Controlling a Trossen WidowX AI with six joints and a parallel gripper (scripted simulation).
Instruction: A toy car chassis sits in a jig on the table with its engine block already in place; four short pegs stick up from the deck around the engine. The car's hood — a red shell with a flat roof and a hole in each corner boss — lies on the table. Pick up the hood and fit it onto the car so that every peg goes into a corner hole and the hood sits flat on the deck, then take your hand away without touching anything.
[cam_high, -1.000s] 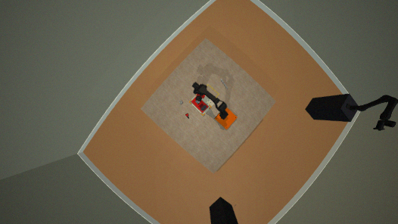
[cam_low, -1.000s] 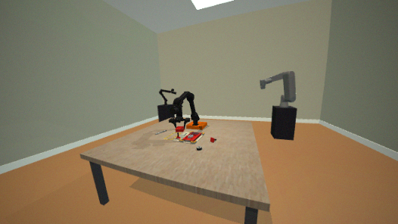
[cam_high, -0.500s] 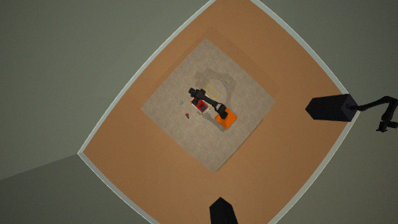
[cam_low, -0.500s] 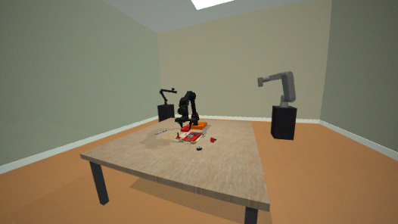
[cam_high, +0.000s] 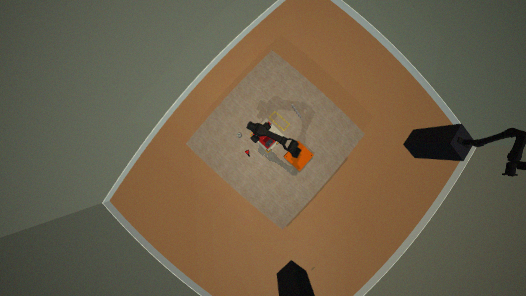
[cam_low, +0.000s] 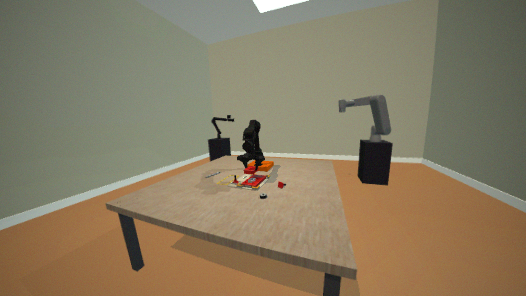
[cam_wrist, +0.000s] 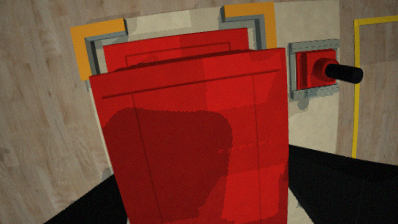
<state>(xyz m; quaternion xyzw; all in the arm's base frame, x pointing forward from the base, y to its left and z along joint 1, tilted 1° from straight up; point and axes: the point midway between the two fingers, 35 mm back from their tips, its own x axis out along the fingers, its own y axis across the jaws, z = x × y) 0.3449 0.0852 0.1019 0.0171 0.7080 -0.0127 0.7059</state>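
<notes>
— Where is the red hood shell with the flat roof (cam_wrist: 200, 140)?

— Held in the black parallel-jaw gripper (cam_low: 251, 166). The jaws stand fairly wide, clamped on the hood's sides, and in the wrist view the shell fills most of the frame, its roof facing the camera.

— And the car?

— The red toy car chassis (cam_wrist: 175, 47) sits just beyond the hood's far edge in that view, inside a grey jig with orange corner marks (cam_wrist: 97, 42) on a pale base plate. The hood hangs above it, covering most of the deck — pegs and engine block are hidden.

— Anything beside the jig?

— To its right, a small red block with a black cylinder sticking out (cam_wrist: 325, 70), seated in its own grey frame. Further right, a yellow outline (cam_wrist: 356, 90) marked on the light wooden counter (cam_low: 280, 220).

— The wider views?

— From the exterior, the black arm (cam_low: 251, 140) folds steeply down over the jig near its orange base (cam_low: 265, 165). A small red piece (cam_low: 281, 184) and a small dark round part (cam_low: 263, 196) lie on the counter nearby, apart from the jig.
</notes>
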